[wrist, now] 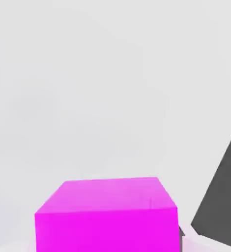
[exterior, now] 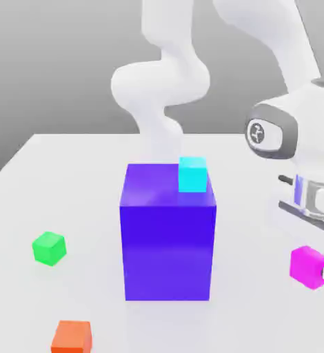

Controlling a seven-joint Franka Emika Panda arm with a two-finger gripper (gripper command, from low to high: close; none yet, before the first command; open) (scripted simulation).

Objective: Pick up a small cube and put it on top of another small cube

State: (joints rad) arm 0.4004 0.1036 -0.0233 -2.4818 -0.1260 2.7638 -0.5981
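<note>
While the pincer (exterior: 321, 270) is clamped on the magenta cube (exterior: 307, 266) at lower right | risk: cube slipped or knocked against the blue-violet block (exterior: 168, 238) during transfer.

Arm (exterior: 168, 76) rendered glossy white, rounded links; dark grey joint cap (exterior: 260, 132) marked with round logo; blue-lit band seen at wrist

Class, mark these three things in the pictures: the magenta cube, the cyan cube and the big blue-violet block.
magenta cube (wrist: 107, 216): hand view, on its front face.
cyan cube (exterior: 192, 174): exterior view, on its front face.
big blue-violet block (exterior: 168, 251): exterior view, on its front face, below the cyan cube.
</note>
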